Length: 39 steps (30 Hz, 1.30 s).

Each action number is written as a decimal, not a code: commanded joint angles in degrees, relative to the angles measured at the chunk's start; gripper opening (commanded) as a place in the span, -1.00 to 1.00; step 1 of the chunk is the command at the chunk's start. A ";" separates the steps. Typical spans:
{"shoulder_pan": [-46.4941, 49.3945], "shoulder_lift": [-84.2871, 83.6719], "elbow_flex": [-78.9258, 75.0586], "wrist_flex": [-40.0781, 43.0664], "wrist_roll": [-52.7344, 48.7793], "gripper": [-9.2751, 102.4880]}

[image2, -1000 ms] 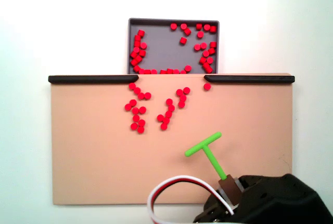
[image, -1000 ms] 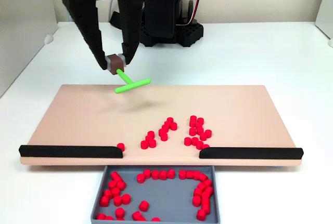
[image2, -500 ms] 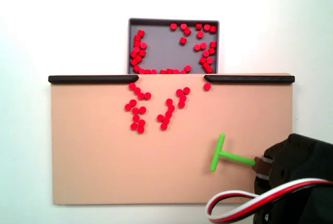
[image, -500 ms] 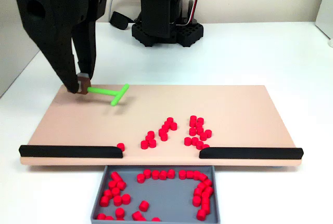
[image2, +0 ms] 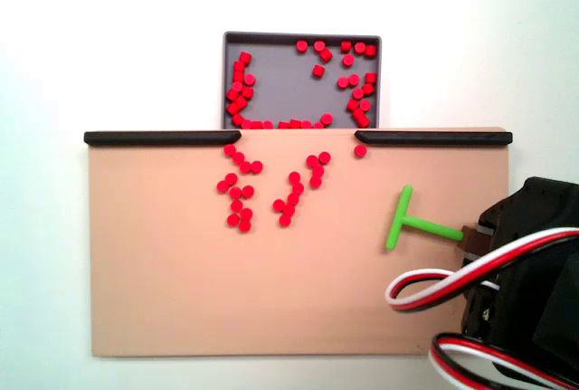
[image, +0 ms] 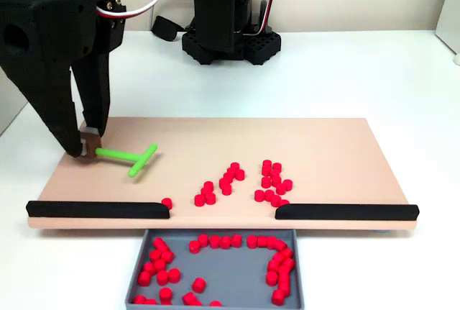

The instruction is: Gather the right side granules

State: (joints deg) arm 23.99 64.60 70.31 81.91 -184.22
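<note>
My gripper (image: 86,148) is clenched on the brown end of the green T-shaped stick (image: 129,157), whose crossbar sits low over the left part of the tan board (image: 338,152) in the front fixed view (at the right edge of the board (image2: 163,299) in the fixed view from above). I judge this the approach step: nothing is being swept yet, and the stick (image2: 404,222) stands well apart from the granules (image2: 271,186). Those loose granules (image: 244,180) lie in small clusters mid-board, near the gap between the two black rails (image: 97,209). Next, I reckon, the bar must come in behind one cluster and push it toward that gap. The grey tray (image: 215,292) below the gap already holds many red pellets (image: 277,267), mostly ringed along its walls.
</note>
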 commanded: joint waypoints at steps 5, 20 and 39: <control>-1.41 -1.76 -4.31 0.09 -13.36 -0.84; -3.08 -5.89 -8.26 0.09 -12.04 -0.84; -5.10 -8.00 -10.20 0.09 -8.61 -0.84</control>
State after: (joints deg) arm 19.69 56.69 61.26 82.27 -184.22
